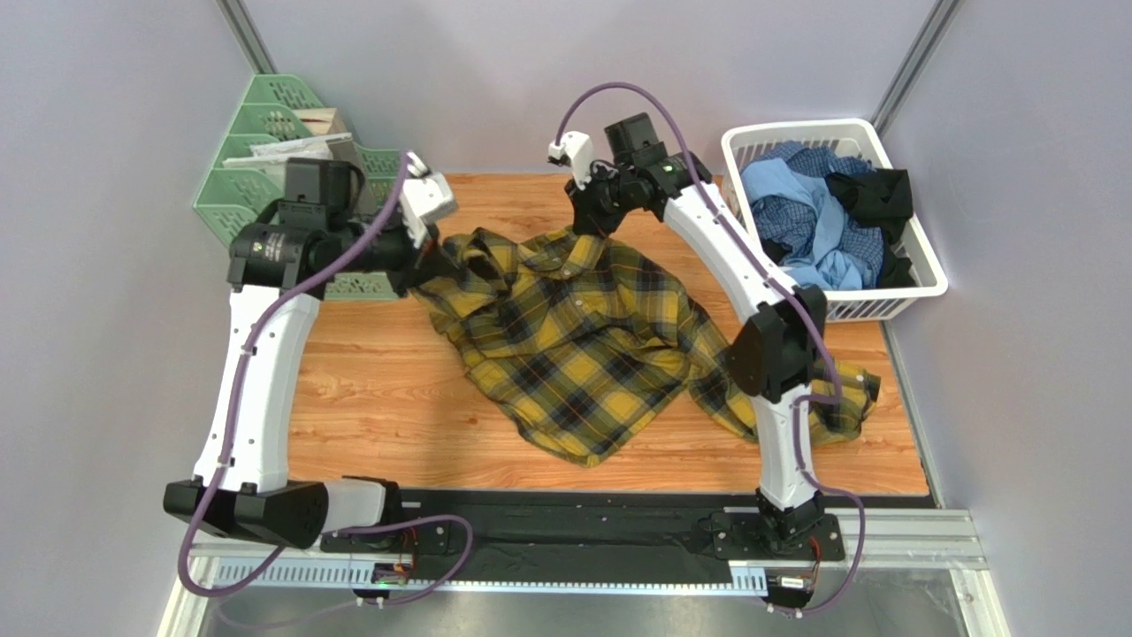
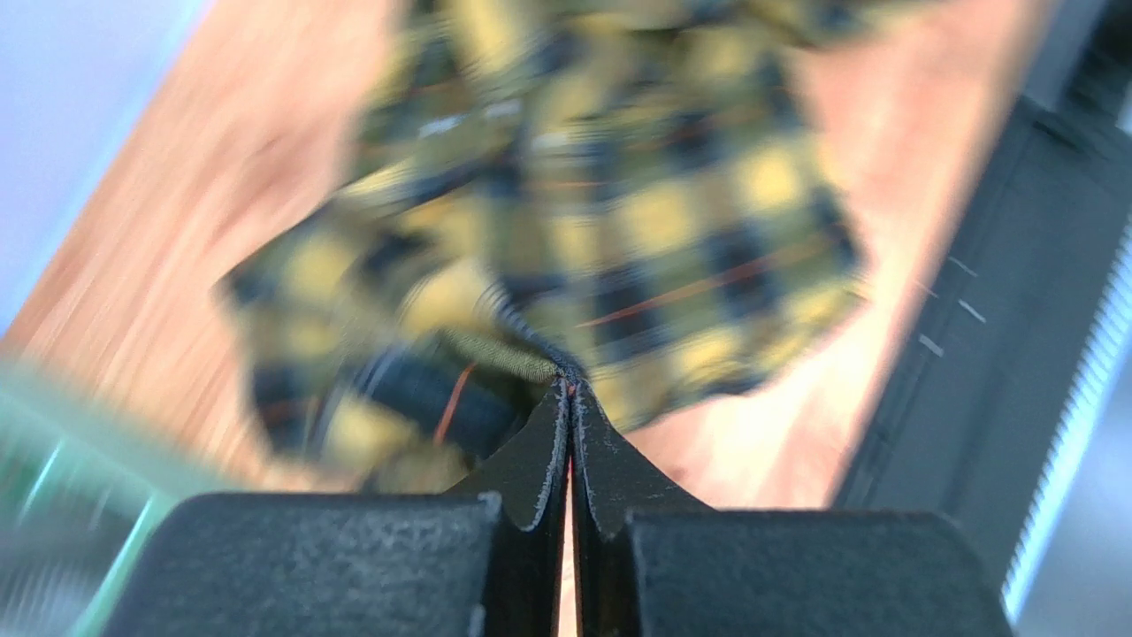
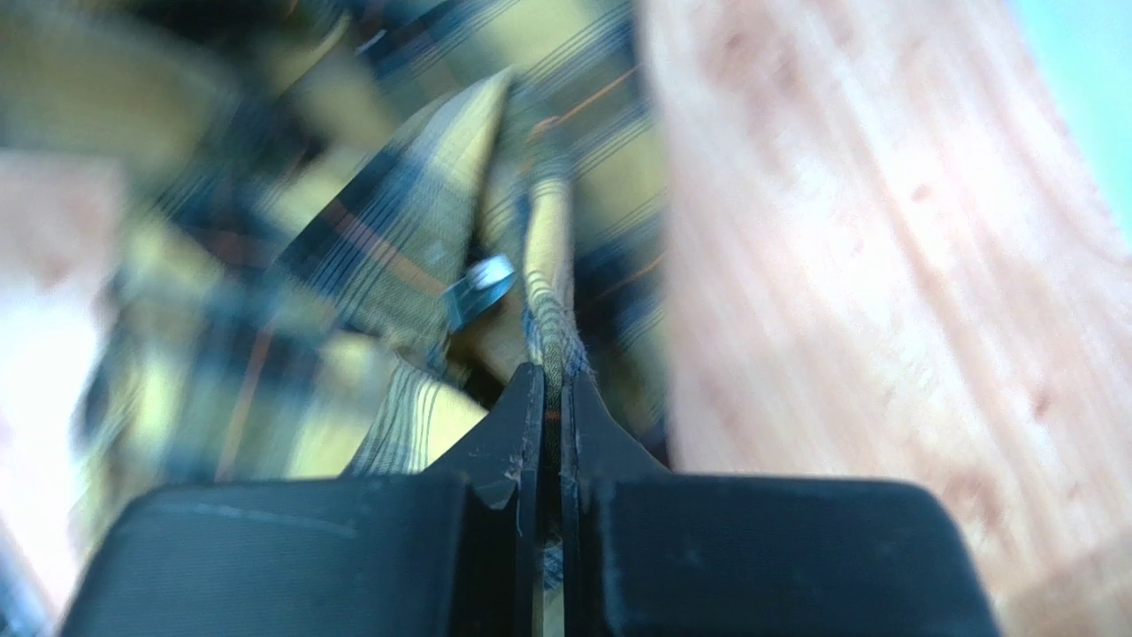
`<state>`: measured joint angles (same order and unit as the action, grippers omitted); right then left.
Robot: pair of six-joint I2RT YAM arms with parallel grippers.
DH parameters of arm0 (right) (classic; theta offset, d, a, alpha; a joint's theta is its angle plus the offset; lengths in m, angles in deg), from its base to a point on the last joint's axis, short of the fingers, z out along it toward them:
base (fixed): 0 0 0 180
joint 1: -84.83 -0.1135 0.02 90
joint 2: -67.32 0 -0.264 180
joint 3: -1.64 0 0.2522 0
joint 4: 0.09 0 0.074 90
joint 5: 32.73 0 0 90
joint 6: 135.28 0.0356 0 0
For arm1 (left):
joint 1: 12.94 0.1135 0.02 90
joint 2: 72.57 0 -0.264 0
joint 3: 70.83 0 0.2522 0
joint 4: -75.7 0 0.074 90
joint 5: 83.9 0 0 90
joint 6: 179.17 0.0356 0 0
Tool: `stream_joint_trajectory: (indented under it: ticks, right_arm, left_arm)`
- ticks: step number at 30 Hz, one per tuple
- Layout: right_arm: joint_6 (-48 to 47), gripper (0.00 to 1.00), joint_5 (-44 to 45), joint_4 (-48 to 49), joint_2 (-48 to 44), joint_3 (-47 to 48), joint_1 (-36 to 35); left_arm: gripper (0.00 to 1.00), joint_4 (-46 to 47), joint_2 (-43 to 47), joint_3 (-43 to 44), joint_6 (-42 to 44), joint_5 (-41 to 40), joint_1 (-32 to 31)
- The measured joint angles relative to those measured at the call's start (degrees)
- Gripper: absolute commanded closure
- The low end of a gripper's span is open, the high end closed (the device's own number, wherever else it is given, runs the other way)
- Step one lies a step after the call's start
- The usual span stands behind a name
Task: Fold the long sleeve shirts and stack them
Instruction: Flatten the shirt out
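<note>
A mustard-yellow and black plaid long sleeve shirt point(image 1: 585, 339) lies crumpled across the wooden table point(image 1: 372, 398). My left gripper point(image 1: 423, 266) is at the shirt's far left corner, shut on a pinch of the plaid cloth point(image 2: 638, 252); its fingertips point(image 2: 548, 438) meet on a fold. My right gripper point(image 1: 585, 219) is at the shirt's far edge near the collar, shut on an edge of the plaid cloth point(image 3: 552, 285), which runs down between the pads. More long sleeve shirts point(image 1: 811, 219), light blue, blue-checked and black, are heaped in the basket.
A white laundry basket point(image 1: 917, 285) stands at the back right corner. Green stacked paper trays point(image 1: 266, 159) stand at the back left, just behind my left arm. A black strip point(image 1: 585, 511) runs along the table's near edge.
</note>
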<state>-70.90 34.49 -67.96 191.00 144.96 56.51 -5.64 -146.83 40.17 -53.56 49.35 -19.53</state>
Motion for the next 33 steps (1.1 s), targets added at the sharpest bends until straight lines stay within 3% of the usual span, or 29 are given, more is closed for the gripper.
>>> stream_joint_trajectory:
  ticks: [2, 5, 7, 9, 11, 14, 16, 17, 20, 26, 33]
  right_arm:
    - [-0.4, 1.00, -2.0, 0.6, -6.2, -7.2, 0.0]
    - [-1.5, 1.00, -5.7, -0.3, -19.2, -24.5, 0.1]
    - [-2.8, 1.00, -7.3, -1.8, -27.5, -34.9, 0.1]
    - [-5.0, 1.00, -7.7, -4.1, -36.4, -46.2, 0.1]
    - [-7.6, 1.00, -7.0, -6.5, -43.0, -54.2, 0.1]
    - [-10.5, 1.00, -4.5, -7.9, -50.1, -63.9, 0.1]
    - [-11.3, 1.00, -3.0, -8.4, -51.5, -66.9, 0.2]
    - [-11.4, 1.00, -2.4, -8.7, -51.5, -67.5, 0.3]
    - [-11.3, 1.00, -1.2, -8.4, -51.5, -67.8, 0.9]
    - [-11.0, 1.00, -1.2, -8.1, -51.5, -64.5, 4.0]
    - [-10.6, 1.00, -1.3, -7.8, -51.6, -62.0, 5.4]
  left_arm:
    - [1.00, -1.5, 1.7, -1.8, 2.7, 1.7, -8.2]
    - [0.96, -3.1, 6.7, -12.2, 5.6, 1.3, -27.3]
    - [0.82, -3.9, 9.6, -19.6, 6.3, 0.0, -39.7]
    - [0.64, -6.0, 11.0, -23.2, 5.9, -1.4, -44.5]
    - [0.55, -6.3, 11.0, -22.6, 5.5, -2.9, -41.4]
    - [0.44, -2.5, 7.6, -17.3, 3.9, -2.2, -27.2]
    - [0.43, 2.8, 2.2, -12.7, 1.9, -3.3, -19.5]
    - [0.35, 5.2, -0.7, -10.5, 1.2, -4.4, -17.1]
    - [0.34, 13.0, -13.2, -5.2, 1.0, -9.8, -13.4]
    - [0.34, 18.6, -36.2, -0.8, 3.7, -20.5, -9.2]
    - [0.34, 19.4, -45.0, -0.2, 4.9, -29.5, -1.9]
